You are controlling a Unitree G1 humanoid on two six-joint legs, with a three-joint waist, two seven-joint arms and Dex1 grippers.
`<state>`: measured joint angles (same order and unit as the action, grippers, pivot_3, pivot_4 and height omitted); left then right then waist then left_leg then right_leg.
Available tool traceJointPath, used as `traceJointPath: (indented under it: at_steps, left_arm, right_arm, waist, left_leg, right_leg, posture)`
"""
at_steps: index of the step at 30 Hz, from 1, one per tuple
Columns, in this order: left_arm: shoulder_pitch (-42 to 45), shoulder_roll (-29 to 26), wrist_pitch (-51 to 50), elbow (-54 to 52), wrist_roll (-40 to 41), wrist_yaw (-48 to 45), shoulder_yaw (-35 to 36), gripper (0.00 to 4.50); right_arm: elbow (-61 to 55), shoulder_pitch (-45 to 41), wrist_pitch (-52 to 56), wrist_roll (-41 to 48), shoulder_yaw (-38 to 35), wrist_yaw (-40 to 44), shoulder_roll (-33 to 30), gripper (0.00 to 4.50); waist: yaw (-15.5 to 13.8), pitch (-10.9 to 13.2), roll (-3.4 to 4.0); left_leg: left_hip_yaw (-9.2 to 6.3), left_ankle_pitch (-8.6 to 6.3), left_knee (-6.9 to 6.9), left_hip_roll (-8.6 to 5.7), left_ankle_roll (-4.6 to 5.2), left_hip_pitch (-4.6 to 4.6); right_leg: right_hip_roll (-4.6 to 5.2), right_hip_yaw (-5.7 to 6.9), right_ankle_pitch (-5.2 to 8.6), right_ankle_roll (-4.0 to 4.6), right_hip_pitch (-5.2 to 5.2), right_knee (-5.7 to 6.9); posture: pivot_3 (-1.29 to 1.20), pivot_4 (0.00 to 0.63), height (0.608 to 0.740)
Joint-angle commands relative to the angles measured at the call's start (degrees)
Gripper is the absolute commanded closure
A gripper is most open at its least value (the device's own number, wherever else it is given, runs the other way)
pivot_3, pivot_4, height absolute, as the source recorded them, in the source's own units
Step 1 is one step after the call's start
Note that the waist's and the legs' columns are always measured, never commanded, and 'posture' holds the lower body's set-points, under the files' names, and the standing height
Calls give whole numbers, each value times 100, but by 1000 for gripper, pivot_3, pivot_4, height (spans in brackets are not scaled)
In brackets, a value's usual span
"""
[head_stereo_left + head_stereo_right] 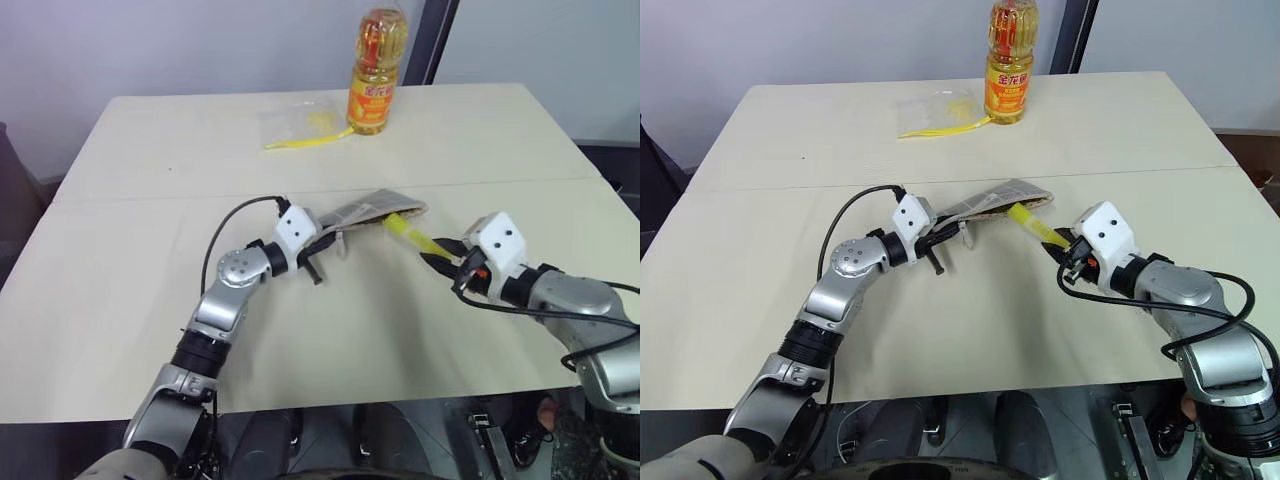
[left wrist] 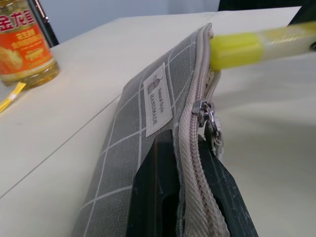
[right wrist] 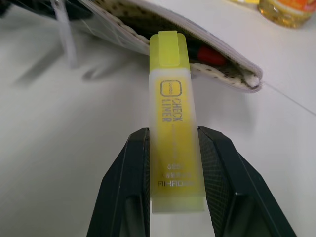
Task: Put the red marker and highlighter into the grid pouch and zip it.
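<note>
The left hand (image 1: 318, 258) is clamped on one end of the pouch (image 1: 372, 208), pinching the fabric at the zipper edge and holding it up off the desk (image 1: 130, 250). That lifts the mouth clear so things can slide in, and it braces the pouch against a push from the other side.

The right hand (image 3: 174, 163) grips the highlighter (image 3: 174, 143) by its back end, fingers (image 3: 132, 173) closed on both flat sides. The front end juts well forward and points at the pouch, its tip at the lip of the opening. Held by the rear, the pen can probably go in front first without the fingers fouling the fabric.

A red tip, apparently the marker (image 3: 211, 56), shows inside the mouth in the right wrist view, so that pen seems already stowed.

The zipper pull (image 2: 207, 111) hangs just beside the left hand, leaving most of the track open. A bottle (image 1: 375, 70) and a clear bag (image 1: 298, 122) sit close together at the far side of the desk.
</note>
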<state>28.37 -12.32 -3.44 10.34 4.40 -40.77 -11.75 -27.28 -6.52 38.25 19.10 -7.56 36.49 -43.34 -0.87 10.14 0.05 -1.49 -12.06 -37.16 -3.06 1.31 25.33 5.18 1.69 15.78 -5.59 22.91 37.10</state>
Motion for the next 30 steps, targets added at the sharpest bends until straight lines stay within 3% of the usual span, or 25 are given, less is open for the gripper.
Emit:
traceJointPath:
  at_steps: [1, 6, 10, 15, 18, 22, 27, 29, 30]
  left_arm:
    - [-14, 21, 21, -303, 137, -46, 18, 4500]
    - [-67, -139, 191, -403, 11, -309, -144, 4500]
    - [-59, -419, 510, -473, -202, -680, -456, 4500]
    - [-94, -525, 630, -634, -135, -1026, -664, 4500]
    - [-190, -631, 566, -837, -80, -1327, -820, 4500]
    - [-207, -650, 497, -905, -53, -1342, -797, 4500]
    - [-224, -556, 217, -960, 88, -1151, -619, 4500]
    - [-196, -427, 29, -958, 219, -990, -488, 4500]
    - [-181, -349, -77, -949, 291, -890, -415, 4500]
  right_arm:
    - [-88, -53, -137, -79, -7, 49, -93, 3649]
    - [-162, -111, -152, -237, 108, 146, -267, 3649]
    - [-414, -210, -333, -620, 599, 534, -878, 3649]
    - [-599, -580, -517, -1044, 1325, 900, -1203, 3649]
    - [-575, -881, -695, -1347, 1750, 1040, -1198, 3649]
    - [-485, -1069, -642, -1352, 1769, 1104, -1063, 3649]
    - [-583, -1169, -133, -895, 1256, 1102, -861, 1140]
    - [-707, -1295, 260, -352, 693, 1003, -606, 94]
    - [-763, -1335, 424, -124, 445, 981, -517, 35]
  waist:
    - [0, 0, 0]
    - [1, 0, 0]
    - [2, 0, 1]
    - [0, 0, 0]
    - [9, 0, 0]
    - [-1, 0, 0]
    - [-8, 1, -1]
    - [-1, 2, -2]
    - [0, 1, -2]
  left_leg:
    - [0, 0, 1, 0, 0, 0]
    - [0, 0, 0, 0, 0, 0]
    - [0, 0, 3, 0, 0, 1]
    - [1, 0, 4, 0, -1, 1]
    - [1, 0, 4, 0, -1, 3]
    - [0, 0, 4, 0, -1, 4]
    - [0, 0, 3, 0, 0, 4]
    - [0, 0, 3, 0, 0, 5]
    - [0, 0, 3, 0, 0, 5]
  right_leg:
    - [0, 0, 0, 0, 1, 0]
    - [0, 0, 0, 1, 1, 1]
    - [0, 0, 2, 3, 3, 0]
    - [4, 0, 10, 18, 5, -1]
    - [4, 0, 10, 19, 7, -3]
    - [5, 0, 10, 18, 8, -3]
    - [6, 0, 9, 17, 7, -3]
    - [6, 1, 5, 10, 7, -3]
    - [6, 1, 3, 6, 6, -3]
  posture:
    - [0, 150, 740]
    - [0, 150, 740]
    - [0, 150, 740]
    - [0, 150, 740]
    - [0, 150, 740]
    - [0, 150, 740]
    - [0, 150, 740]
    - [0, 150, 740]
    - [0, 150, 740]
